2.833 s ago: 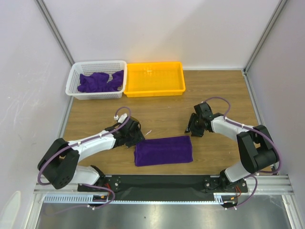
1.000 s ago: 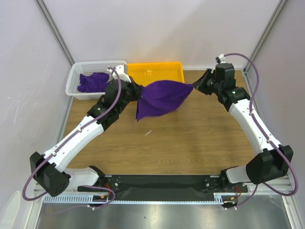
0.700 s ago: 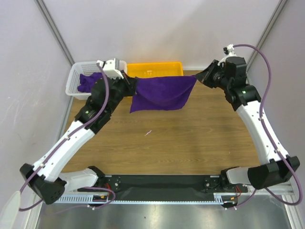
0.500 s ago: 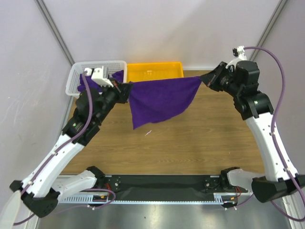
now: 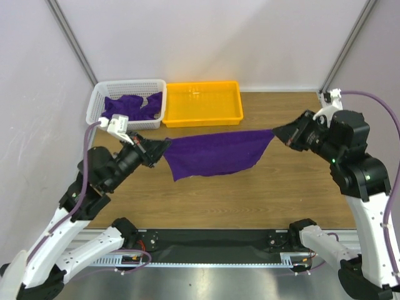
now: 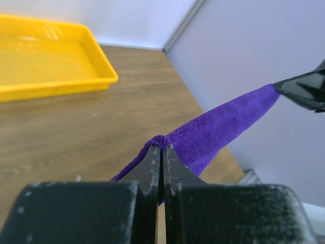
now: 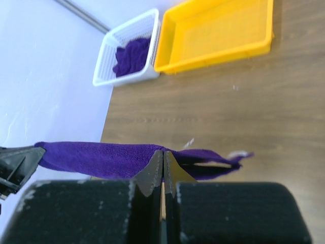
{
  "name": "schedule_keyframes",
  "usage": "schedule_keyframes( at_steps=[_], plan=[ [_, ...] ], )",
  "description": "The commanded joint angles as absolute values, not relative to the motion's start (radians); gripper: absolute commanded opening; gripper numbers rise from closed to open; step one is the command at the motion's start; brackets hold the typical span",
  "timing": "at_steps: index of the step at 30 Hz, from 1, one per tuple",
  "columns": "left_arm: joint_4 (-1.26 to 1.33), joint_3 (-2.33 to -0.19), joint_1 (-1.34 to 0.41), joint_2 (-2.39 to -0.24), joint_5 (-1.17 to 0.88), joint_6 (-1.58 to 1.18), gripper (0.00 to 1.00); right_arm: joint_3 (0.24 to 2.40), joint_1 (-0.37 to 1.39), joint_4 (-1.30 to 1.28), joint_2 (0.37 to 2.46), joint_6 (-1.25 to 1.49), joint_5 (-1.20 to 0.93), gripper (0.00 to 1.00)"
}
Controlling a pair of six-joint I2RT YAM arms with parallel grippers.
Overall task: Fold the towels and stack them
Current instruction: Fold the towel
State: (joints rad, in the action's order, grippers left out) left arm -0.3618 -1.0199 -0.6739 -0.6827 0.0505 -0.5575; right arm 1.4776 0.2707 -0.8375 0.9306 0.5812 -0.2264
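A deep purple towel (image 5: 215, 154) hangs stretched in the air between both arms, high over the wooden table. My left gripper (image 5: 165, 144) is shut on its left corner (image 6: 161, 141). My right gripper (image 5: 276, 130) is shut on its right corner (image 7: 163, 151). The cloth sags below the taut top edge. More purple towels (image 5: 130, 107) lie crumpled in the white basket (image 5: 97, 101) at the back left, also seen as towels (image 7: 130, 56) in the right wrist view.
An empty yellow tray (image 5: 201, 104) sits at the back beside the basket; it shows as tray (image 6: 51, 61) and tray (image 7: 213, 30) in the wrist views. Grey walls enclose the table on three sides. The black base rail (image 5: 212, 240) runs along the near edge.
Both arms have lifted the towel off the table, carried it up and back, then pulled it toward the near side and spread it wider. The towel now hangs flatter and more stretched.
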Motion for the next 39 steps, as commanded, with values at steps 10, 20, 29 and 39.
schedule_keyframes(
  at_steps=[10,20,29,39],
  plan=[
    [-0.697,-1.053,-0.716,-0.738,0.141,-0.937,0.00,1.424,0.287,-1.080,0.903,0.632,-0.131,0.00],
    [-0.298,-0.874,-0.560,-1.128,0.072,-0.901,0.00,1.174,0.250,-0.599,1.214,0.574,-0.181,0.00],
    [-0.035,-1.000,-0.447,-1.564,-0.024,-0.801,0.00,1.284,0.164,-0.330,1.714,0.505,-0.244,0.00],
    [0.048,-1.094,-0.396,-1.747,-0.080,-0.713,0.00,1.454,0.135,-0.294,1.931,0.446,-0.301,0.00]
  ],
)
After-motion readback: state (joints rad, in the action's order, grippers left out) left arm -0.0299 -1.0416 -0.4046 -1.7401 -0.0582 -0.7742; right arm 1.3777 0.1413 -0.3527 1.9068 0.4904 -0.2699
